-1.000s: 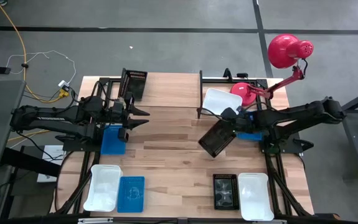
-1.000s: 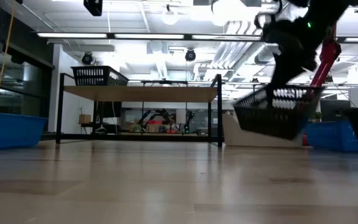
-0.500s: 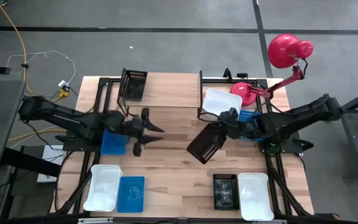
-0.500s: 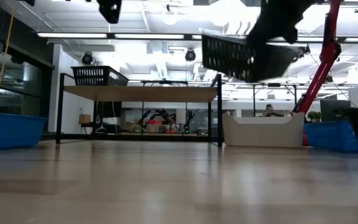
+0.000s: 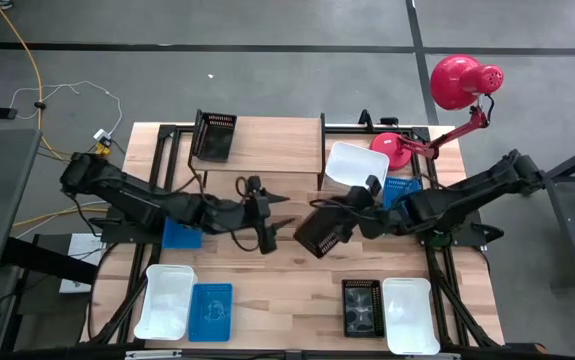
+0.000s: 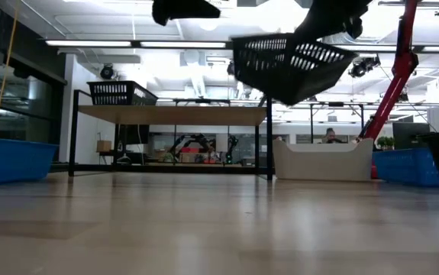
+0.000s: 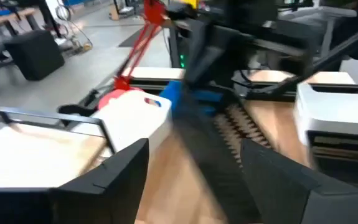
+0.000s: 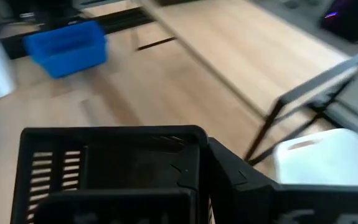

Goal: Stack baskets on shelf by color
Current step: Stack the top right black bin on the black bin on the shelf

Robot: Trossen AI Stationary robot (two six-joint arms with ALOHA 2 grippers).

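Black basket (image 5: 322, 229) hangs tilted above mid-table, clamped at its rim by the right gripper (image 5: 359, 215). Left gripper (image 5: 279, 222), fingers spread and empty, is just beside it; the blurred wrist view suggests a handover, where misjudged closing could knock it loose, short of the shelf (image 5: 257, 140).

Tabletop (image 5: 267, 265): light wood, planked, smooth satin finish.
Shelf (image 5: 267, 140): same pale wood board on thin black metal legs.
Black basket (image 5: 319, 228): matt perforated plastic.
Blue basket (image 5: 210, 311): smooth plastic.
White basket (image 5: 406, 316): smooth plastic, slightly glossy.
Red lamp (image 5: 460, 81): glossy shade.
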